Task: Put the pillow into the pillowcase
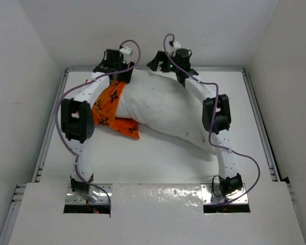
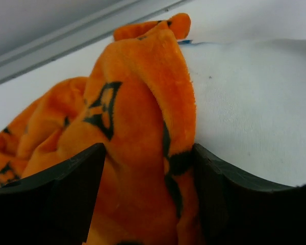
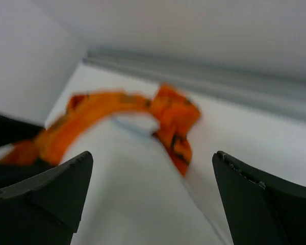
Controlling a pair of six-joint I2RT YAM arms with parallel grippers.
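The plump white pillow (image 1: 158,104) lies slantwise across the far half of the table. Its far-left end sits in the mouth of the orange pillowcase (image 1: 109,102), which is bunched up at its left side. My left gripper (image 1: 125,76) is at the pillow's far-left corner. In the left wrist view its fingers (image 2: 66,199) stand apart, with a thick fold of pillowcase (image 2: 137,92) filling the gap of the gripper (image 2: 149,194), beside the pillow (image 2: 245,112). My right gripper (image 1: 157,64) hovers wide open (image 3: 152,155) over the pillow (image 3: 132,194), the pillowcase edge (image 3: 173,117) ahead of it.
A grey rail (image 1: 153,68) runs along the table's back edge just behind both grippers, and white walls close in on three sides. Side rails (image 1: 257,117) border the table. Bare white tabletop (image 1: 158,158) lies between the pillow and the arm bases.
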